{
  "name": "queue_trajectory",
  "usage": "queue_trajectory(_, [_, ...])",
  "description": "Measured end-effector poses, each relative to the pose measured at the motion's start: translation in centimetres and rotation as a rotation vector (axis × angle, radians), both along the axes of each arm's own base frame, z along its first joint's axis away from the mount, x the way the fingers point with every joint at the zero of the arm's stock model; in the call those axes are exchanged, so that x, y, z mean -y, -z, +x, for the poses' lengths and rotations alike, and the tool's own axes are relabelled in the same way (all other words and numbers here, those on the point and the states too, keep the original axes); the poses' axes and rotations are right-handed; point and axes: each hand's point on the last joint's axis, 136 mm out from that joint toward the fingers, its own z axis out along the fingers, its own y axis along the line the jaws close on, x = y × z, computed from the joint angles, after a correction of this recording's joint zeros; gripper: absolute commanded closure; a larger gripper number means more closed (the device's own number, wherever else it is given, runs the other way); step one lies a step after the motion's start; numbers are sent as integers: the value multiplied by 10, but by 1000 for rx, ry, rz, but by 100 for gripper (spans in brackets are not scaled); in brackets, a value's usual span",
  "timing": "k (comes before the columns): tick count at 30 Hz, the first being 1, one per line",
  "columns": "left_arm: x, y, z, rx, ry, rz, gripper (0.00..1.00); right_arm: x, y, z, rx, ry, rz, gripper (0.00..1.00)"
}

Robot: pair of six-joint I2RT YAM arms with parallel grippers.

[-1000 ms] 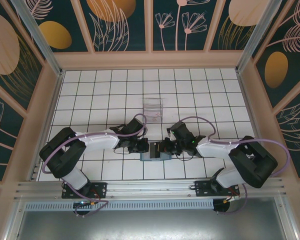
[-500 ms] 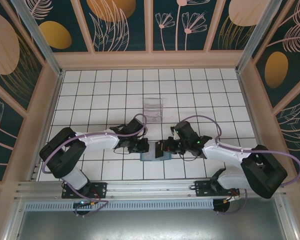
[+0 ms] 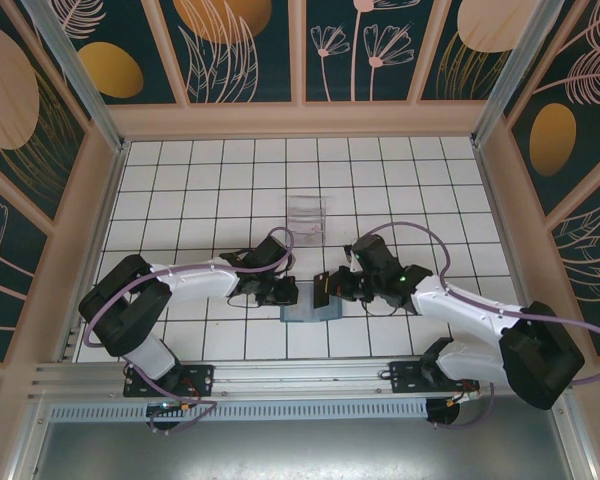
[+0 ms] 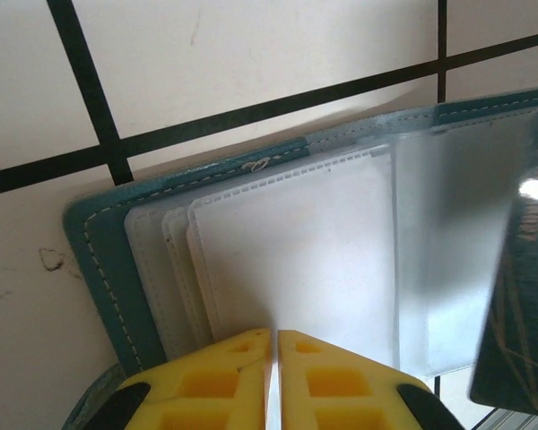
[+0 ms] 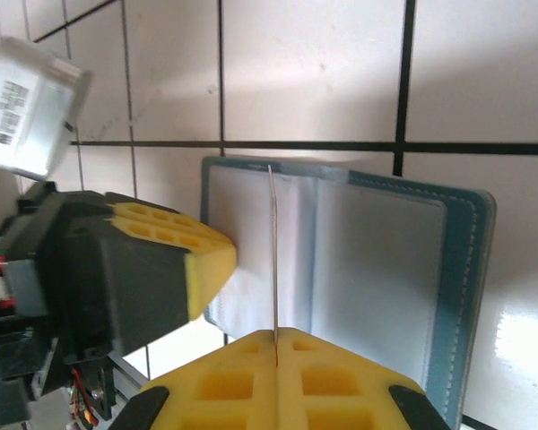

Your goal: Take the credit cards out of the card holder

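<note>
Extraction of the black card (image 3: 322, 290) is the step in hand. The right gripper (image 5: 276, 333) has its fingers pressed together on that card, which stands on edge straight out from the fingertips, above the open holder (image 5: 466, 269). It looks free of the sleeves, or very nearly.

The left gripper (image 4: 274, 333) has its fingers slightly apart. Its tips rest on the clear sleeves just ahead of them, on the holder's half farther from the right gripper. Whether a sleeve is nipped between them I cannot tell. It seems to be steadying the holder.

Next, I judge, the right hand must carry the card away and set it down beside the holder. It then returns for the whitish card, which I cannot tell apart from the sleeves.
</note>
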Motion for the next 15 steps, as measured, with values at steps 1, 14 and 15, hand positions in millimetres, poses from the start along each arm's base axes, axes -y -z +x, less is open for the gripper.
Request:
queue_trajectory(1, [-1,0,0,0,-1,3,87,-1,-4,2,12,-3,0,98])
queue_trajectory(14, [-9,-11,5,36,-26,41,81,6,-41,26,255,-190,-212,99])
queue_trajectory(15, [-10,-10,6,40,-29,45,81,7,-41,28,273,-216,-242,99])
